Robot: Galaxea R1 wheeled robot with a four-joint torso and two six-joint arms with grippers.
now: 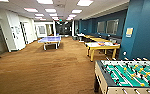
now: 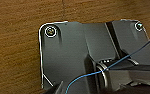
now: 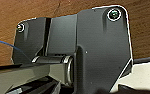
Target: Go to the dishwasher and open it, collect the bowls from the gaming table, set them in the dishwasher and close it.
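A wide room with brown, short-pile carpet (image 1: 41,67) stretches ahead. The gaming table (image 1: 131,76) stands near on the right: a boxy pale cabinet, a smooth green field, steel rods across it. Farther right sits a yellow table (image 1: 102,47) against a blue wall (image 1: 141,30); far left-centre, a flat blue ping-pong table (image 1: 50,40). Whether either claw is spread or pressed together cannot be told.

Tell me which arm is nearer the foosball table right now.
Likely the right: the foosball table stands at the head view's lower right, on the robot's right side, with brown carpet to the left. No bowls are discernible on it.
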